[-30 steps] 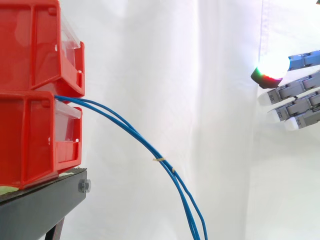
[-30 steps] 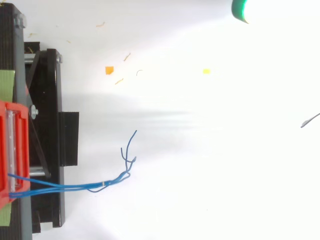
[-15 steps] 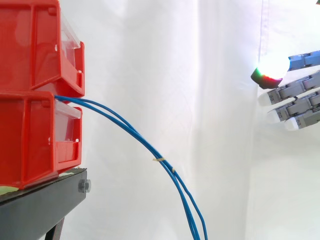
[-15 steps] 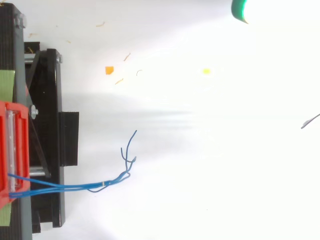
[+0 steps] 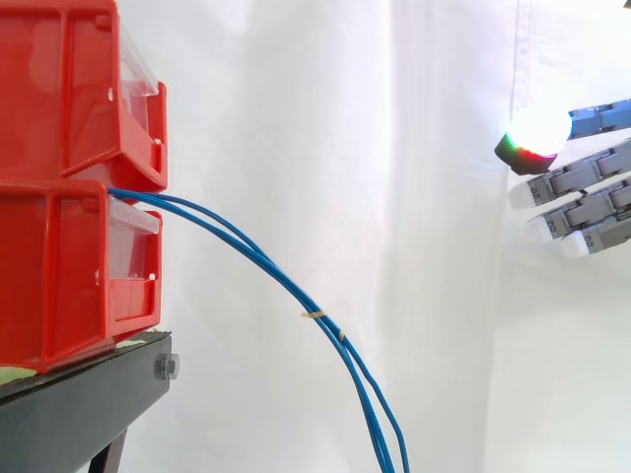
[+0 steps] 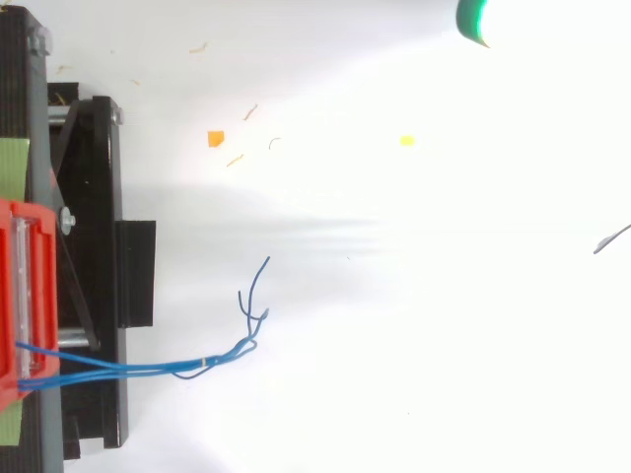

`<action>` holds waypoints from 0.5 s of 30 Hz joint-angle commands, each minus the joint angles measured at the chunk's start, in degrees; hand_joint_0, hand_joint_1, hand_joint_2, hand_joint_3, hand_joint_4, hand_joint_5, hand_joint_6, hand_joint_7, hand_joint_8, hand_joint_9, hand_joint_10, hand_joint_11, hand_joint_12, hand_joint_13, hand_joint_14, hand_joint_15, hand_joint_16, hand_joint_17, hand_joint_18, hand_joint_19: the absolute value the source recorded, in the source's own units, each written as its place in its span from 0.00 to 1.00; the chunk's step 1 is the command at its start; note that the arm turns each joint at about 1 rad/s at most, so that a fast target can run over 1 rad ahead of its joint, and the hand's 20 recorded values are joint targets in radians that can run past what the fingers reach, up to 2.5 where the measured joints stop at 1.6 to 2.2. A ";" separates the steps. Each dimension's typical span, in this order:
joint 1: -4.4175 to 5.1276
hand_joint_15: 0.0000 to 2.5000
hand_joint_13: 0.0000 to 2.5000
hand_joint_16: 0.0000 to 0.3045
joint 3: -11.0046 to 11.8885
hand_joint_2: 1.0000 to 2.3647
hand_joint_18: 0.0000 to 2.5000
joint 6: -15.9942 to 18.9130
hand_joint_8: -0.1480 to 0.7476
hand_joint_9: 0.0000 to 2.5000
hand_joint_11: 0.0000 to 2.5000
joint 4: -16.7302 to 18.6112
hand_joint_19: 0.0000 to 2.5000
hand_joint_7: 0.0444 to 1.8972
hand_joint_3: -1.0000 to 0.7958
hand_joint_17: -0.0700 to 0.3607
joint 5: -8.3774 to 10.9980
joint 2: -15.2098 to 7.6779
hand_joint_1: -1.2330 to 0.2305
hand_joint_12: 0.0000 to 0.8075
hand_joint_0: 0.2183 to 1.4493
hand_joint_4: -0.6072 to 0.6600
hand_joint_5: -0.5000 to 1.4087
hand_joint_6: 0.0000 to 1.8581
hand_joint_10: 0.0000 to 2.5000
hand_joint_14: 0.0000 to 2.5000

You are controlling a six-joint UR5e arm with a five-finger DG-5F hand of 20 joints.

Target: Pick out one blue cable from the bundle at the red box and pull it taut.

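Two red bins (image 5: pixel 69 177) stand stacked on a black stand (image 5: pixel 79 404). The hand (image 5: pixel 582 197) hangs high and well apart from them, fingers straight, grasping nothing. Three blue cables (image 5: pixel 296 296) leave the seam between the bins above the stand's right edge and sag past it, close together lower down.

Judgement: approach not begun. Best pinch one strand near the bins, where one runs apart, then draw straight away.

Against earlier frames: no change; hand and cables unmoved.
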 commanded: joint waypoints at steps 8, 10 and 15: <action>0.04 0.06 0.00 0.23 0.01 0.00 0.00 0.06 0.33 0.00 0.02 0.00 0.05 0.31 0.28 0.53 0.00 0.01 0.50 0.40 0.16 0.46 0.10 0.27 0.00 0.00; -0.13 0.06 0.00 0.23 0.01 0.00 0.00 0.06 0.33 0.00 0.02 0.00 0.05 0.31 0.28 0.53 0.00 0.01 0.50 0.40 0.16 0.46 0.10 0.27 0.00 0.00; -0.31 0.06 0.00 0.23 0.01 0.00 0.00 0.06 0.33 0.00 0.02 0.00 0.05 0.31 0.28 0.53 0.00 0.01 0.50 0.40 0.16 0.46 0.10 0.27 0.00 0.00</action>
